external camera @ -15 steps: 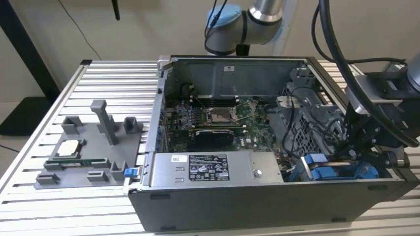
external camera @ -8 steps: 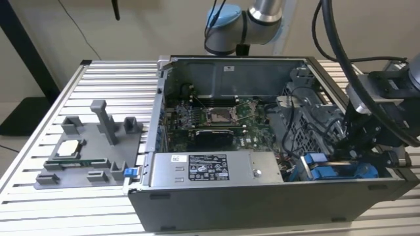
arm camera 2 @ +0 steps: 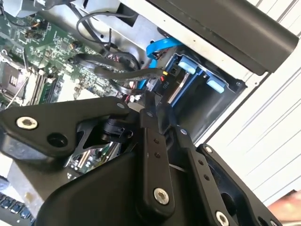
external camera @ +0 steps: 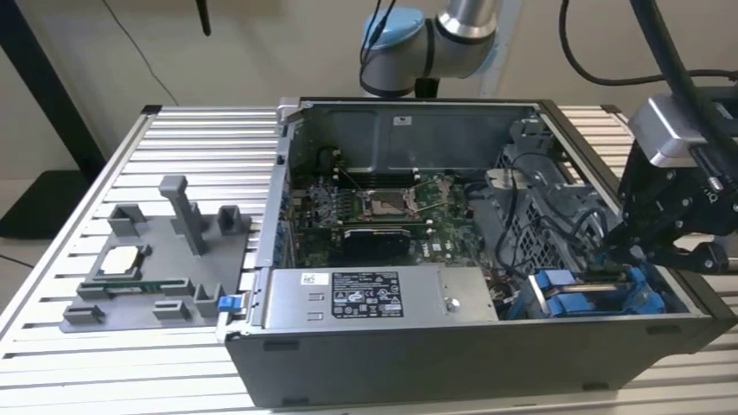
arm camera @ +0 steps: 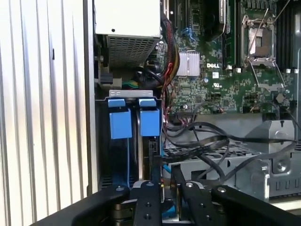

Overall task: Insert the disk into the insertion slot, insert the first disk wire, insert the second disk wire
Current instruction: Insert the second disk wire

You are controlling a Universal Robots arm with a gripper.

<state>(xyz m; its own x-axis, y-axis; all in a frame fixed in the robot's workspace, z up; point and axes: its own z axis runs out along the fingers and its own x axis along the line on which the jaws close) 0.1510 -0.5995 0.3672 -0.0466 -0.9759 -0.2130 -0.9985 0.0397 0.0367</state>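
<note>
Looking first at the exterior view: finding the gripper [external camera: 632, 255] at about four o'clock of the open computer case [external camera: 461, 363], hung low over the drive cage [external camera: 542, 216] in that corner. Placing the disk [external camera: 582, 298] at roughly seven o'clock from the gripper and very near it, already seated in the slot [external camera: 645, 298] in its blue frame. Seeing also the motherboard [external camera: 381, 207] toward the case's centre and the grey power supply [external camera: 381, 294] at six o'clock, well apart from the work. Cannot tell from here whether the gripper is spread or pinching anything. Turning to the second wrist view: catching the gripper [arm camera 2: 149, 107] nosed in just beside the disk's [arm camera 2: 181, 89] bare silver end, among black wires [arm camera 2: 113, 70] and near a blue wire [arm camera 2: 157, 47] looping behind, the black ones visible in the exterior view too; still cannot tell if anything is held. Ending with the first wrist view: looking along the disk [arm camera: 149, 123], set on edge in the slot [arm camera: 124, 93] beside a second blue-framed carrier [arm camera: 120, 125], its long axis running from the blue tab straight toward the gripper [arm camera: 164, 188]. Judging the disk step done, with the work now at the disk's wire end.
</note>
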